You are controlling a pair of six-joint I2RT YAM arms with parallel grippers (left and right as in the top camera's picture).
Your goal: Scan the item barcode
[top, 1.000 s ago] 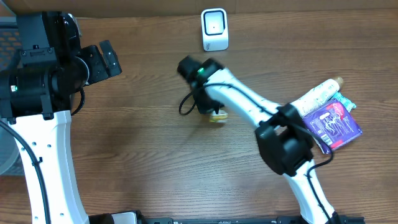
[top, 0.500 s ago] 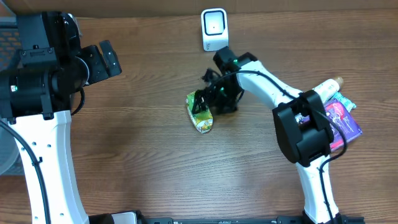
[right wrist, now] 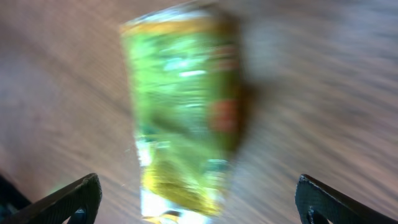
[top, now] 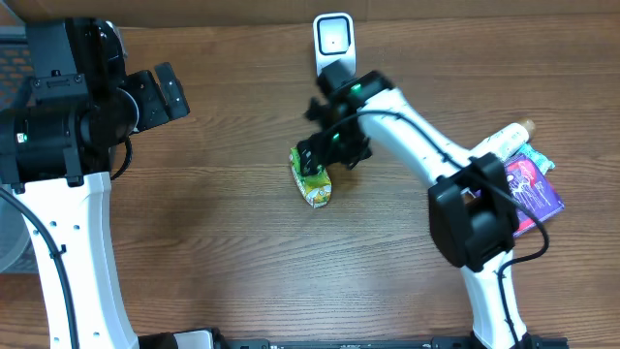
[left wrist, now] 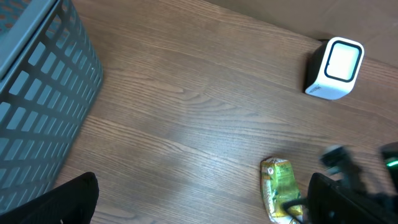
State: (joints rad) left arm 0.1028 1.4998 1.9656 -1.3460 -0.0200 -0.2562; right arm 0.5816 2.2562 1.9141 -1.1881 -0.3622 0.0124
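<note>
The item, a green and yellow packet, lies flat on the wooden table, free of both grippers. It also shows as a blurred green packet and as a packet low in the left wrist view. My right gripper hovers open just over the packet's far right end, its gripper fingers wide apart on either side and not touching it. The white scanner stands at the back, and the scanner faces toward me. My left gripper is open and empty at the far left, gripper.
A purple packet, a white tube and a teal item lie at the right edge. A grey mesh basket stands at the left. The right arm reaches in beside the packet.
My right gripper opened and let go of the green packet, which now lies on the table a little left of where it hung. The gripper has risen a little. The left arm stayed still.
</note>
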